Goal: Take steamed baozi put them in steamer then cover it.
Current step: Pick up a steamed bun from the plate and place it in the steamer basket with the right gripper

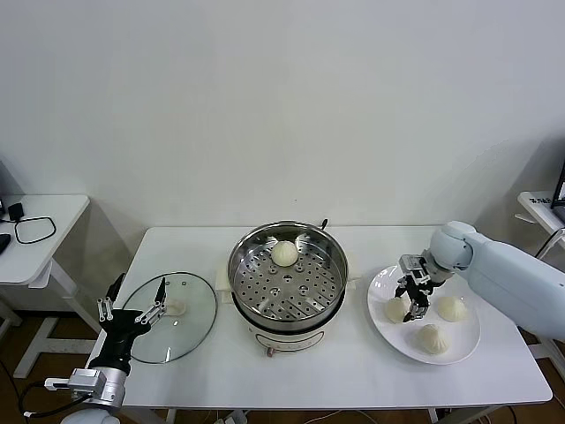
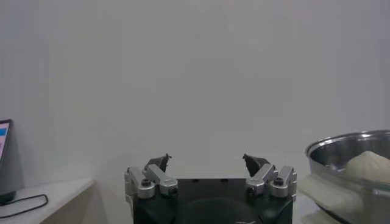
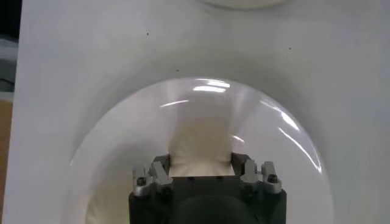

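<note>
1 baozi point(image 1: 284, 253) is seen in the steamer point(image 1: 288, 276), on the perforated tray toward the back; 3 more are seen on the white plate point(image 1: 425, 325) on the counter point(image 1: 353, 371), right of the steamer; the cover point(image 1: 169, 316) lies flat on the counter left of the steamer, handle up.

The right gripper point(image 1: 417, 305) is lowered over the plate and closed in on the leftmost baozi point(image 1: 395, 310); in the right wrist view the dough point(image 3: 201, 151) is seen pinched between the 2 fingers point(image 3: 159, 169), the bun resting on the plate; not yet lifted. The other 2 buns point(image 1: 451, 307) and point(image 1: 432, 337) sit apart from it, untouched.

The left gripper point(image 1: 134, 311) is held over the near-left edge of the cover, fingers spread wide, nothing held; idle.

Handling, as judged: the bun is taken as light, soft, easily dented, slightly tacky; a squeeze across the widest part of the sides is preferred, light pressure only; pinched top is to be avoided. The glass cover is judged rigid, heavier, slippery, breakable; the white handle point(image 1: 176, 307) at its centre is the place to be gripped.

Step judged: pick of bun 2 of 4; covering not yet done.
</note>
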`<act>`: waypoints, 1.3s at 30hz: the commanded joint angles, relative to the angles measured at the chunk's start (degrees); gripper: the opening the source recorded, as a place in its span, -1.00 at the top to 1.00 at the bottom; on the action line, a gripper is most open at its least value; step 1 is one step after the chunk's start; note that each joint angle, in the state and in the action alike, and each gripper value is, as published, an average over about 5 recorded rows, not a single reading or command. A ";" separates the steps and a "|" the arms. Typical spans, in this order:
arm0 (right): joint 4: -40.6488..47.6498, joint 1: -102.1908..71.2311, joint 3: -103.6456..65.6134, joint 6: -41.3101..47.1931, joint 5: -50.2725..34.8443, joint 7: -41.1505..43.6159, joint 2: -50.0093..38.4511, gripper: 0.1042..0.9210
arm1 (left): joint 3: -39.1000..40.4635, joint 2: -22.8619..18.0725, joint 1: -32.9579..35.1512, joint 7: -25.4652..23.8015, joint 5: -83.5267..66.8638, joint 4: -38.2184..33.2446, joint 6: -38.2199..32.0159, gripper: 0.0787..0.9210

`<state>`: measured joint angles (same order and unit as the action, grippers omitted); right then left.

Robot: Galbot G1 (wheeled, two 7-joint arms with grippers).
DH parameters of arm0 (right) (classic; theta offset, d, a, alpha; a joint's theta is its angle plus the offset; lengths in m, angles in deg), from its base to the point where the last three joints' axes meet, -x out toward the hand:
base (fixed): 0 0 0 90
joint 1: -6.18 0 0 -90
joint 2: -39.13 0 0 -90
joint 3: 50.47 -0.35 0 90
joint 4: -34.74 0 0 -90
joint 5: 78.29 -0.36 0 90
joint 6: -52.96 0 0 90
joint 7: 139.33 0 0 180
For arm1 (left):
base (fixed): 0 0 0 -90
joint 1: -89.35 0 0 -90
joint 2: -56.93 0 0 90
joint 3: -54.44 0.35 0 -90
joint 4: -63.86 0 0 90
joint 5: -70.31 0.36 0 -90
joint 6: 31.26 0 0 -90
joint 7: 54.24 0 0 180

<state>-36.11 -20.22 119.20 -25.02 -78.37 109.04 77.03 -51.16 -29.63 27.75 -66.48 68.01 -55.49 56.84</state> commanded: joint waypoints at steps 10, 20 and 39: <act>-21.12 48.89 32.70 10.69 -28.96 -0.18 -2.50 -0.41 | 1.00 0.82 0.22 0.04 0.64 -0.93 0.08 -0.77; -21.39 49.66 33.32 18.59 -38.43 -5.69 16.73 -0.41 | -0.14 0.98 0.07 -0.13 0.32 -1.36 0.11 -0.77; 6.33 28.75 27.77 18.06 -28.82 -5.93 44.25 -0.45 | -1.60 1.67 -0.13 -0.30 0.24 -0.33 -0.08 -0.77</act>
<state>-41.97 15.61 147.29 -7.77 -110.17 103.41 109.09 -52.42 -28.16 27.71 -66.72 68.24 -56.04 56.82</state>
